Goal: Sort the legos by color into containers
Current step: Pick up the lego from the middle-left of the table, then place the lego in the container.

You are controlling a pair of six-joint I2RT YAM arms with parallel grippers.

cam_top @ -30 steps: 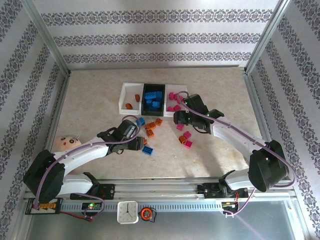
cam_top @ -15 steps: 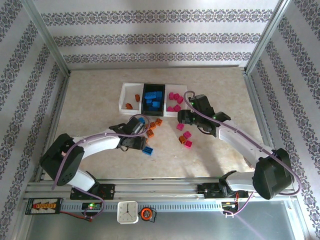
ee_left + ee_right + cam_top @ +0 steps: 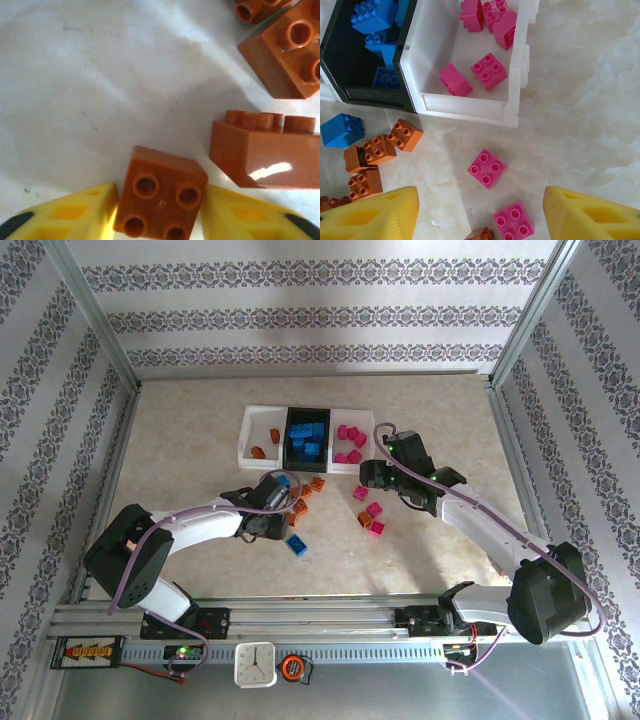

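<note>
The marbled table (image 3: 190, 420) carries the three bins in a row at its far middle, and the sort is partly done.

- **Left white bin** (image 3: 247, 432): holds just two orange-brown bricks.
- **Black bin** (image 3: 375, 94): holds a heap of blue bricks (image 3: 372, 17).
- **Right white bin** (image 3: 465, 106): holds about five pink bricks (image 3: 489, 71).

No brick seen in a bin sits with the wrong colour.

The right gripper (image 3: 480, 215) hangs spread wide and empty, just in front of the right white bin, above the loose pink bricks.

The left gripper (image 3: 160, 212) is low on the table. Its yellow fingers (image 3: 75, 215) flank one orange-brown brick (image 3: 160, 197) and seem to touch both sides. Whether they are squeezing it I cannot tell.

Loose on the table in front of the bins:

- three pink bricks (image 3: 373, 510)
- a cluster of orange-brown bricks (image 3: 370, 150), the biggest share
- two blue bricks, one near the cluster (image 3: 341, 130) and one nearer the arms (image 3: 297, 543)

By my judgement roughly half the work is left, mostly orange-brown.
</note>
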